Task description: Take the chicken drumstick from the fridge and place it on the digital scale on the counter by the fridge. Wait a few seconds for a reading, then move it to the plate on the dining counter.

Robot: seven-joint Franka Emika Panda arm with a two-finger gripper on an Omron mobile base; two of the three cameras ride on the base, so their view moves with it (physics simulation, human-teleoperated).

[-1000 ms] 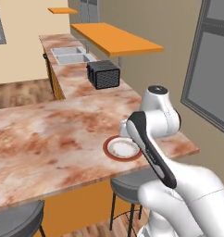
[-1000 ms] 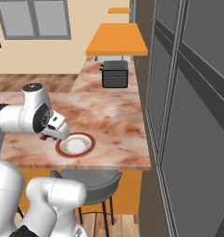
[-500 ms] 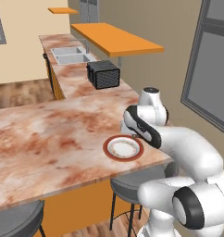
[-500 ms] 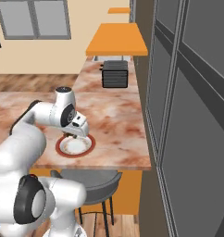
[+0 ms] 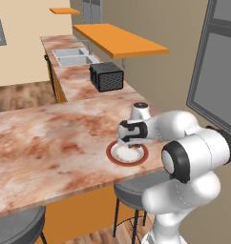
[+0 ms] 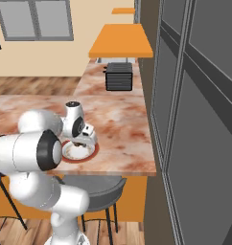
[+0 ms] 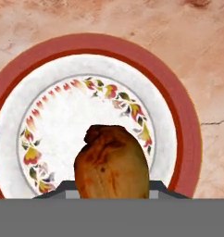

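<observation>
So right up close in the hand view, the chicken drumstick (image 7: 112, 163) sits between the finger tips with its fat end poking out toward the plate (image 7: 181, 115), so I'd call the gripper (image 7: 112, 192) clamped on it, though the tips themselves are mostly hidden behind the meat. The plate is directly below, red-brown rim all round and the cream centre with its little floral ring. From the base cameras the gripper (image 5: 126, 141) hangs just over the plate (image 5: 113, 157) on the dining counter (image 5: 50, 138), near the counter's front edge. My read is this is the last step, just the drop-off left. What could go wrong: I can't tell how high the drumstick is above the plate, and if it gets let go from too high that rounded end could roll or bounce off the shallow rim onto the marble. Pulling away at an angle could also drag it. Further back there's a dark toaster (image 5: 107, 77), then a sink (image 5: 74, 56), neither anywhere near the action.
</observation>
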